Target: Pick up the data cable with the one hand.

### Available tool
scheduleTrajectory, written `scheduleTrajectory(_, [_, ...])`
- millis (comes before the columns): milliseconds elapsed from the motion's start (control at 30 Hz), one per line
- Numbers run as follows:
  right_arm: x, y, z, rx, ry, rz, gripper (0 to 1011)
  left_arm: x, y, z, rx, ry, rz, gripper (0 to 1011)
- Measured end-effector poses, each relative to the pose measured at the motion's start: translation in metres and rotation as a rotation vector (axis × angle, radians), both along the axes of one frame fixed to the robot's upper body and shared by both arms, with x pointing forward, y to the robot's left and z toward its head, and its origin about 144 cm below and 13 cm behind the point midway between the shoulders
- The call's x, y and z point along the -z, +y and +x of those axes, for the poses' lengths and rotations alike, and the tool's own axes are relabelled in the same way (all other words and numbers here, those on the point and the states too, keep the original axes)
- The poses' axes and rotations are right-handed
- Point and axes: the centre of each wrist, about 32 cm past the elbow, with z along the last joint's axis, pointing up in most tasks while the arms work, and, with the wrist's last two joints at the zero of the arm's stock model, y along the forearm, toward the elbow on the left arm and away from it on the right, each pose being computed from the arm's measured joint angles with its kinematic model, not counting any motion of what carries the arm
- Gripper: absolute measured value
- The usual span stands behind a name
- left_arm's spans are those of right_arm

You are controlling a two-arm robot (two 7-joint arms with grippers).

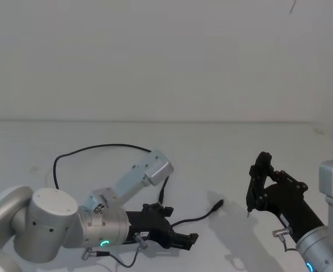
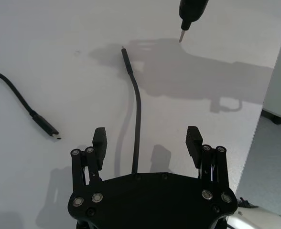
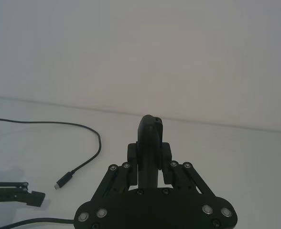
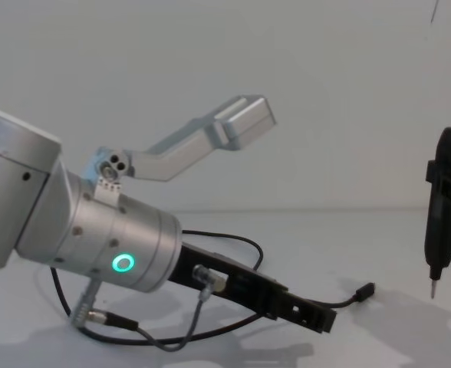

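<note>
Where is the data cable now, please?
In head view the cable lies centre-left, one end ahead of the open left gripper's fingers, with the right gripper beyond.

bright, even light; soft shadows fall across the white table (image 1: pixel 212 147).

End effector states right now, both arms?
Left end effector: open, straddling the cable, not gripping.
Right end effector: closed on the pen-shaped tool.

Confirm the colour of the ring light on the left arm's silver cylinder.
Green. The ring light shows best in the chest view.
</note>
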Motion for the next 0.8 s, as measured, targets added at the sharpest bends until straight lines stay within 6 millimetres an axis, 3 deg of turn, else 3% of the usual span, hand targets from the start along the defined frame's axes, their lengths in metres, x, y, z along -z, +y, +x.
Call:
scheduleTrajectory(367, [0.0, 0.0, 0.0, 0.0, 0.0, 0.0, 279, -0.001, -0.011, 0.005, 0.012, 0.036, 0.021, 987])
scheduleTrajectory(733, [0.0, 0.0, 0.0, 0.0, 0.0, 0.0, 279, -0.002, -0.016, 0.007, 0.019, 0.049, 0.03, 727])
scheduleTrajectory(800, [0.0, 0.0, 0.0, 0.0, 0.0, 0.0, 279, -0.002, -0.017, 0.007, 0.02, 0.051, 0.031, 628])
